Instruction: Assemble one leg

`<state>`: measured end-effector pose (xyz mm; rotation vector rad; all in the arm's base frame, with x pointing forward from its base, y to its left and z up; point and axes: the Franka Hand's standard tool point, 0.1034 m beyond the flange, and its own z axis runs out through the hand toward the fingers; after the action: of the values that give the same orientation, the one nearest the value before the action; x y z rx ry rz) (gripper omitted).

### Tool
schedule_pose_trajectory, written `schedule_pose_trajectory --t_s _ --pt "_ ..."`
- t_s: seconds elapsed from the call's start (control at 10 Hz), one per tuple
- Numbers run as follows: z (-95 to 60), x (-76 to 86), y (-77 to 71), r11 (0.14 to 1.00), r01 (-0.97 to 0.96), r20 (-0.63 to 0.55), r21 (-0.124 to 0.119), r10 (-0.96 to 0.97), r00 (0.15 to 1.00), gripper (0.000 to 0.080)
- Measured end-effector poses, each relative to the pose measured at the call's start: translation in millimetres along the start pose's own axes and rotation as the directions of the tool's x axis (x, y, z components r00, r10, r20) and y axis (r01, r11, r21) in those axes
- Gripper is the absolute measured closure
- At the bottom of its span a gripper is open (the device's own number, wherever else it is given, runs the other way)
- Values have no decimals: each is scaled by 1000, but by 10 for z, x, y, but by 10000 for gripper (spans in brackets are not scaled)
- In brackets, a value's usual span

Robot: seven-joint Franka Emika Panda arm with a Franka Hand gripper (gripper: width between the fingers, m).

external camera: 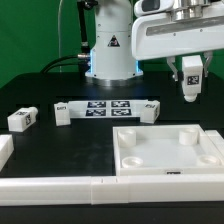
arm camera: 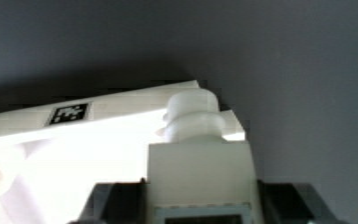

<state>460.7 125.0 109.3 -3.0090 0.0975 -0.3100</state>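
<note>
My gripper (external camera: pixel 190 93) is shut on a white leg (external camera: pixel 190 74) with a black-and-white tag, holding it upright in the air above the far right corner of the large white tray-like panel (external camera: pixel 165 150). In the wrist view the leg (arm camera: pixel 202 150) stands between the dark fingers (arm camera: pixel 110 205), its rounded peg end pointing down at the panel's tagged corner (arm camera: pixel 87 125). Two more legs lie on the table at the exterior view's left: one (external camera: pixel 22 118) near the edge, another (external camera: pixel 61 112) beside the marker board.
The marker board (external camera: pixel 108 108) lies at the middle back, with a small white piece (external camera: pixel 152 108) at its right end. Long white border bars (external camera: pixel 90 187) run along the front. A white block (external camera: pixel 4 150) sits at the left edge. The robot base (external camera: pixel 108 50) stands behind.
</note>
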Motion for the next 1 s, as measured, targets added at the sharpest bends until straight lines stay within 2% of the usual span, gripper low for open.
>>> schedule_pose_trajectory --t_s 0.1,0.3,0.5,0.6,1.0 --pt "73 130 50 998 66 4 -3 -66 998 509" --pt "218 516 278 980 199 -13 -15 -200 980 509" --pt "274 760 275 971 241 -29 -12 -241 970 509" --pt "279 839 230 970 242 -31 -8 -242 970 509" --pt "291 821 257 971 241 -61 -16 -241 969 509"
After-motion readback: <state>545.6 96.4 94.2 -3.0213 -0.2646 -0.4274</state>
